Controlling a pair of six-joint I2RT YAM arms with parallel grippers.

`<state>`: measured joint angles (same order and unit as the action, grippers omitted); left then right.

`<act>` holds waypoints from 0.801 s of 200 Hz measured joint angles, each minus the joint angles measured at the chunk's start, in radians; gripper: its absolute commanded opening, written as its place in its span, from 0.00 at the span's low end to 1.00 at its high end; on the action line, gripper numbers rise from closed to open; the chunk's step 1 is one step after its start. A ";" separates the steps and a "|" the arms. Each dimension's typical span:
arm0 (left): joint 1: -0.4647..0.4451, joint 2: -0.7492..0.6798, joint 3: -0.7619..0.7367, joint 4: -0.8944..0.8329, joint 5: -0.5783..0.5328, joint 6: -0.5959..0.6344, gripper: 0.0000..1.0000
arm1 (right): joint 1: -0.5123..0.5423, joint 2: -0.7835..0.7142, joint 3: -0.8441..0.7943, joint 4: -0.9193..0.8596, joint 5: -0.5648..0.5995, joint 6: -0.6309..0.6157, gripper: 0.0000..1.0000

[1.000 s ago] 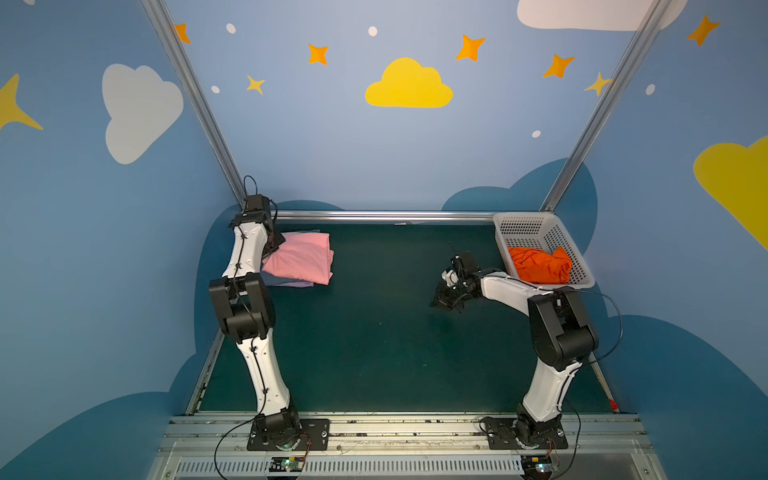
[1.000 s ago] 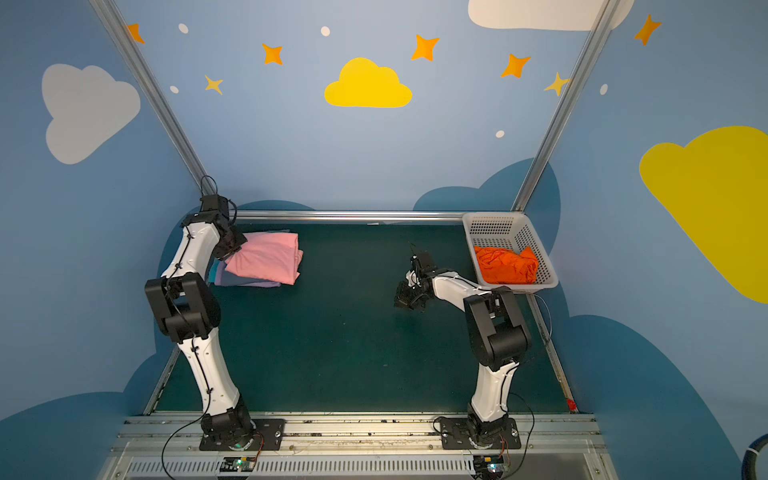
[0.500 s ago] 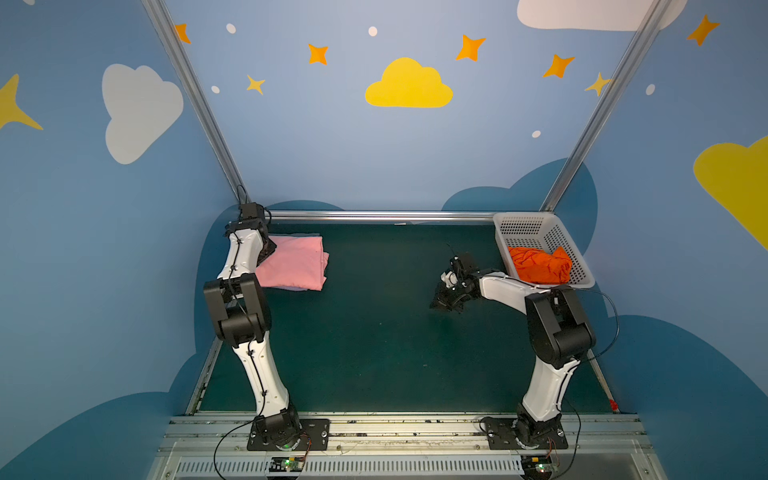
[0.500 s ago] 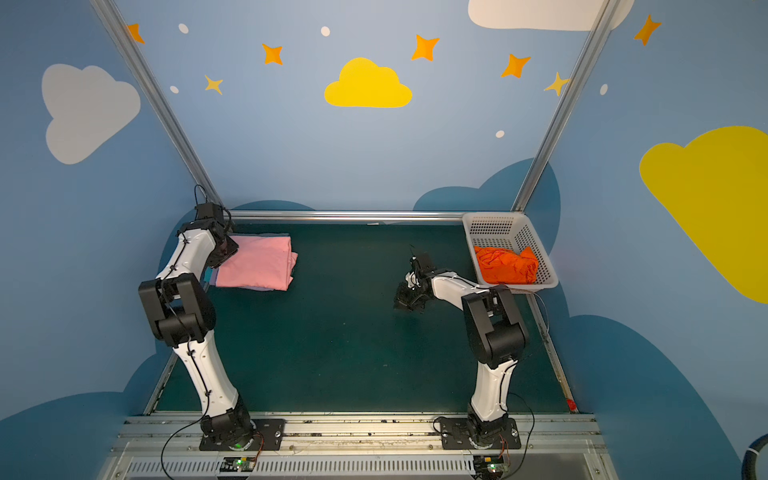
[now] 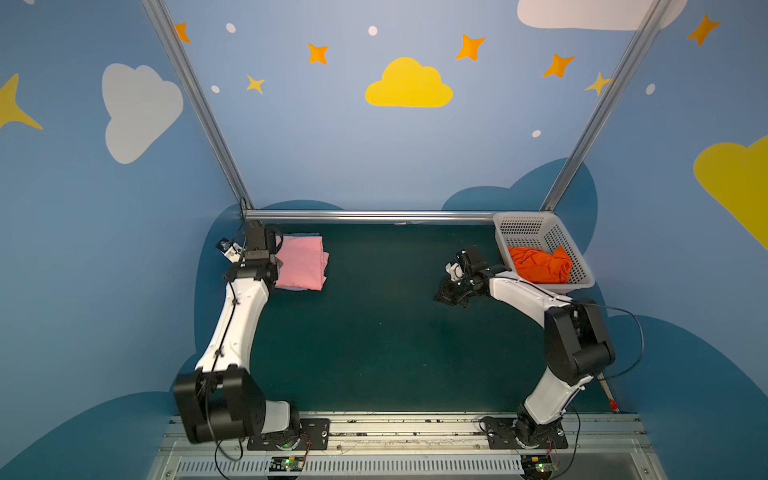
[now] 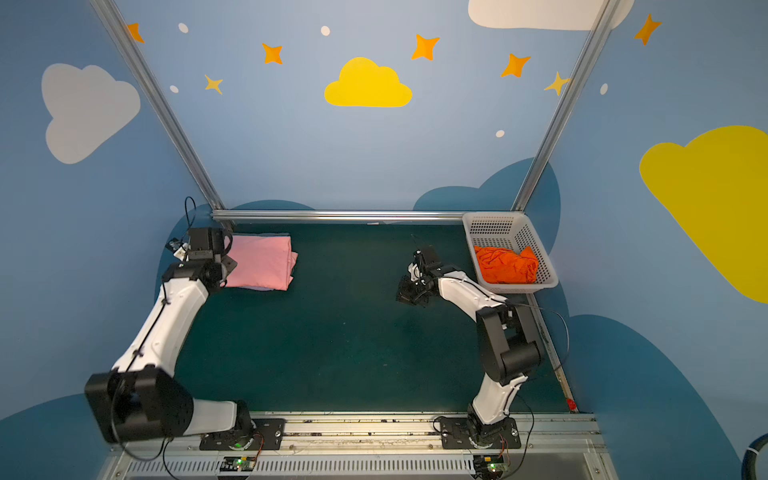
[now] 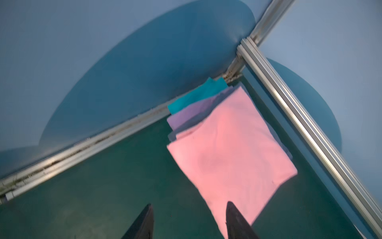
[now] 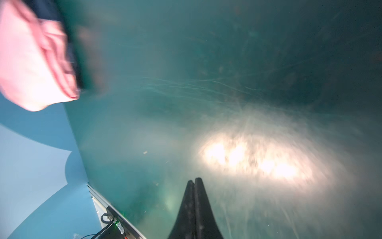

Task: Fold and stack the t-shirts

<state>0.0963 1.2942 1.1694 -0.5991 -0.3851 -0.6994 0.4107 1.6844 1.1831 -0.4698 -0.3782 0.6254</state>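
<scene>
A folded light pink t-shirt [image 5: 303,264] [image 6: 262,262] tops a stack at the mat's back left corner. In the left wrist view the pink shirt [image 7: 231,153] lies flat, with a lavender shirt [image 7: 192,111], a teal shirt [image 7: 196,97] and a slate-blue sliver [image 7: 171,136] showing beneath it. My left gripper [image 7: 189,203] is open well above the stack's near edge, one finger over the pink cloth, holding nothing. A crumpled orange t-shirt [image 5: 538,264] [image 6: 505,264] lies in the basket. My right gripper [image 8: 194,179] [image 5: 446,297] is shut and empty, low over bare mat.
The white perforated basket [image 5: 523,230] [image 6: 494,228] stands in the back right corner, just behind my right arm. Aluminium frame rails [image 7: 306,124] and blue walls close in the stack's corner. The dark green mat [image 5: 374,324] stretches between the arms.
My left gripper has gone from shut to open, letting go of the pink shirt, which has settled flat on the stack. The left arm has drawn back and lifted well up off the stack. The right arm has shifted a little.
</scene>
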 measured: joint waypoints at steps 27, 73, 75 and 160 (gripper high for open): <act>-0.066 -0.229 -0.249 0.072 0.027 -0.004 1.00 | 0.000 -0.206 -0.026 -0.037 0.094 -0.023 0.03; -0.132 -0.544 -0.546 0.248 0.107 0.051 1.00 | 0.000 -0.591 -0.096 -0.006 0.272 -0.111 0.78; -0.135 -0.556 -0.560 0.262 0.108 0.056 1.00 | 0.000 -0.608 -0.106 0.005 0.282 -0.112 0.90; -0.150 -0.515 -0.913 0.784 0.156 0.420 1.00 | -0.003 -0.868 -0.521 0.279 0.634 -0.385 0.94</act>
<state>-0.0536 0.7792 0.2562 0.1852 -0.2295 -0.2794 0.4080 0.8162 0.6621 -0.1905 0.2554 0.2401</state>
